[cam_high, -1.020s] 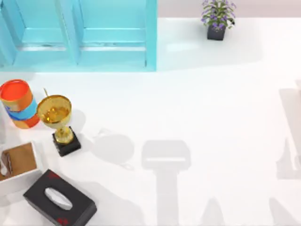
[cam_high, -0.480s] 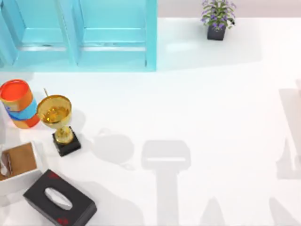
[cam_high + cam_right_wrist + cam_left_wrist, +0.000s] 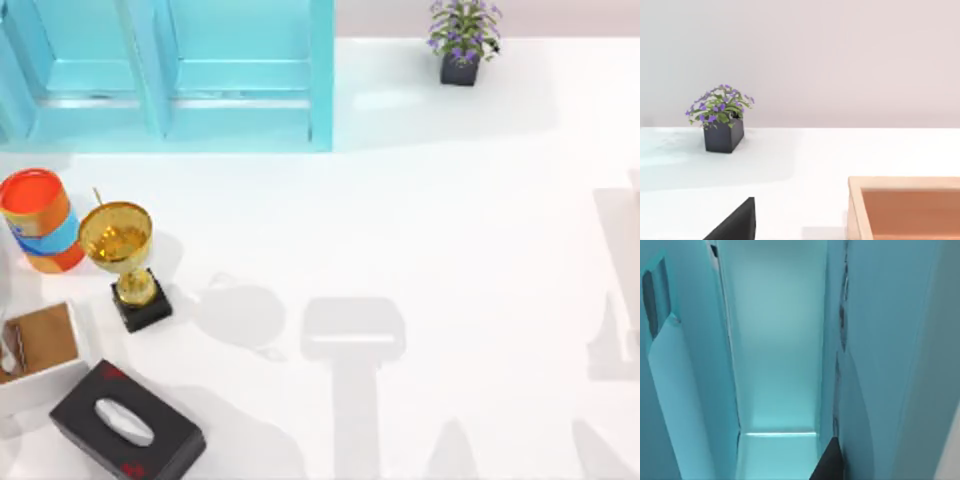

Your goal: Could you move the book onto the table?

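The white table (image 3: 450, 230) spreads across the top view, with the turquoise shelf cabinet (image 3: 240, 100) at its back left. The book is hidden in the top view. My left gripper (image 3: 830, 464) shows as a dark tip deep inside a cabinet bay (image 3: 777, 365), between teal walls. Close beside it stands a flat teal face (image 3: 890, 365) with a pale strip at its outer edge; I cannot tell whether this is the book or a cabinet wall. My right gripper (image 3: 735, 224) shows as a dark tip low over the table, facing the back wall.
At the table's left stand an orange can (image 3: 38, 220), a gold trophy (image 3: 120, 250), an open wooden box (image 3: 35, 350) and a black tissue box (image 3: 125, 422). A potted plant (image 3: 462, 40) (image 3: 720, 120) is at the back right. A wooden tray (image 3: 905, 205) lies near my right gripper.
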Motion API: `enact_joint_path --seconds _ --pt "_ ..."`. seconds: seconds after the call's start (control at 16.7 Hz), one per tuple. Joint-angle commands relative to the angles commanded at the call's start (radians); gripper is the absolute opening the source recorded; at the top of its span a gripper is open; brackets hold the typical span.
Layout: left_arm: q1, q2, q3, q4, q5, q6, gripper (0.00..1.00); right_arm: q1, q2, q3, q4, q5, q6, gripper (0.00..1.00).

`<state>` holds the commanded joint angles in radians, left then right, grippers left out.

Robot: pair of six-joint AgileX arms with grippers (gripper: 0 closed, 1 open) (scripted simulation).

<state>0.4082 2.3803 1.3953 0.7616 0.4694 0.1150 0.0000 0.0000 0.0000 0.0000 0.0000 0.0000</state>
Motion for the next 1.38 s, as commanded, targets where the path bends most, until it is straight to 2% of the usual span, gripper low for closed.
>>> enact_joint_path --seconds 0.42,0.72,1.02,1.2,1.38 --pt "0.024 -0.072 -0.031 -0.050 0.017 0.023 0.00 0.000 0.000 0.000 0.000 0.000 0.000 1.00" --pt "0.137 -0.396 -0.142 -0.228 0.079 0.070 0.00 0.000 0.000 0.000 0.000 0.000 0.000 1.00" --pt "0.242 -0.798 -0.292 -0.463 0.191 0.082 0.00 0.000 0.000 0.000 0.000 0.000 0.000 1.00" --pt "0.275 -0.928 -0.372 -0.577 0.248 0.086 0.00 0.000 0.000 0.000 0.000 0.000 0.000 1.00" --pt "0.284 -0.964 -0.402 -0.612 0.265 0.087 0.00 0.000 0.000 0.000 0.000 0.000 0.000 1.00"
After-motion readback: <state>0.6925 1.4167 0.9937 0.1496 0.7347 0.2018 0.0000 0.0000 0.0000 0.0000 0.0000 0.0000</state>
